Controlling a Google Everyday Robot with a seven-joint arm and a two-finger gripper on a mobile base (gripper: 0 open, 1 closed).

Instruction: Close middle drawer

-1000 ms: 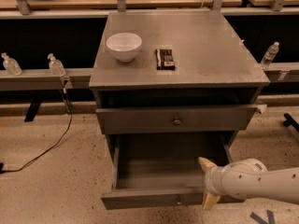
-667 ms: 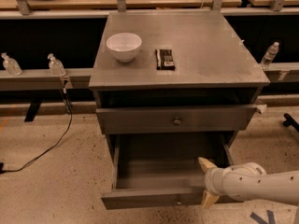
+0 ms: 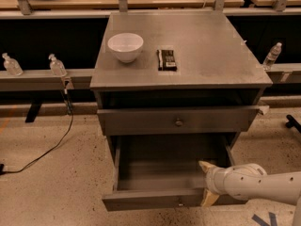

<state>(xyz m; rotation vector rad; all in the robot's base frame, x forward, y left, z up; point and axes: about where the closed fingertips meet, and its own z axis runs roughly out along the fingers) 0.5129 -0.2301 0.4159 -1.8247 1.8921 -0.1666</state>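
The middle drawer (image 3: 160, 171) stands pulled far out, so no closing is done yet. The gripper (image 3: 207, 183), fingers spread apart, straddles its front's right end, the drawer stretching leftward; the whole push inward remains

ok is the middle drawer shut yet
No, the middle drawer is pulled far out of the cabinet, with the claw at its front right corner.

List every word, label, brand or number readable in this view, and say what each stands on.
No text here can be read.
Dark packet on the cabinet top: any print is unreadable.
Clear bottle right of the cabinet: any label is unreadable.
Gripper, at the right front of the open middle drawer: no marking visible.
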